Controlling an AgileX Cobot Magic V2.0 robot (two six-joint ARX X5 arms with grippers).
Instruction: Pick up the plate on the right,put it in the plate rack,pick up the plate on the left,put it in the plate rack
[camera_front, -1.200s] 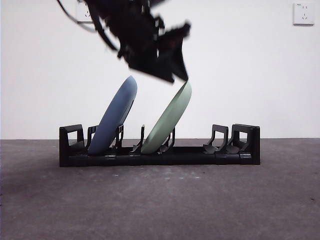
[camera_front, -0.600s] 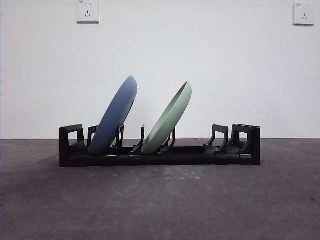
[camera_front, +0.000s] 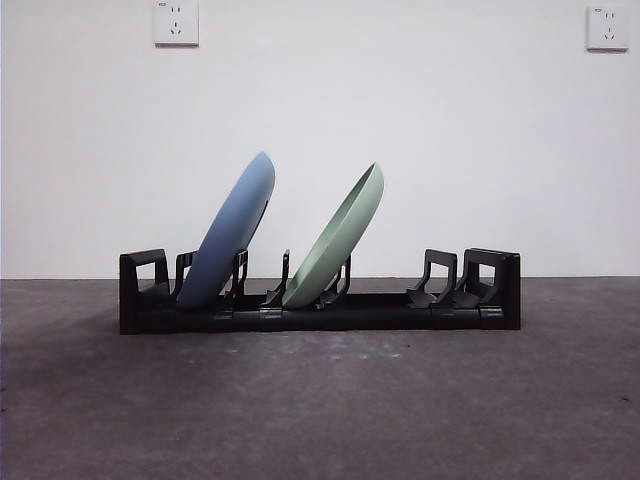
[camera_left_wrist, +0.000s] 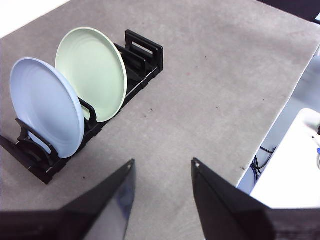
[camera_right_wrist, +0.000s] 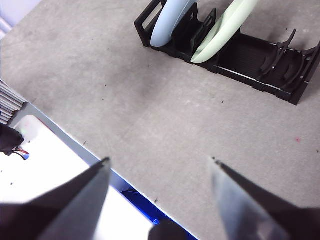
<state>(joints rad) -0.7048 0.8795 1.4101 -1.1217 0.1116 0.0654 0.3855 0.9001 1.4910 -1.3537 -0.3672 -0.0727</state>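
Note:
The long black plate rack (camera_front: 320, 308) lies across the grey table. A blue plate (camera_front: 232, 233) leans in its left slots and a pale green plate (camera_front: 338, 241) leans in the slots just right of it. The left wrist view shows the rack (camera_left_wrist: 142, 50) with the blue plate (camera_left_wrist: 45, 105) and the green plate (camera_left_wrist: 92, 70). My left gripper (camera_left_wrist: 162, 167) hangs open high above the table, holding nothing. My right gripper (camera_right_wrist: 157, 162) is also open and holding nothing, far from the rack (camera_right_wrist: 280, 75), the blue plate (camera_right_wrist: 170, 17) and the green plate (camera_right_wrist: 225, 30).
The rack's right-hand slots (camera_front: 445, 280) hold nothing. Two wall sockets (camera_front: 176, 22) sit on the white wall behind. The table edge (camera_left_wrist: 280, 110) drops off toward white furniture (camera_left_wrist: 295, 165); another edge (camera_right_wrist: 75, 142) borders a white surface.
One second ago a dark arm hung over the green plate's top edge; it has risen out of the front view. Both plates stay leaning in the rack.

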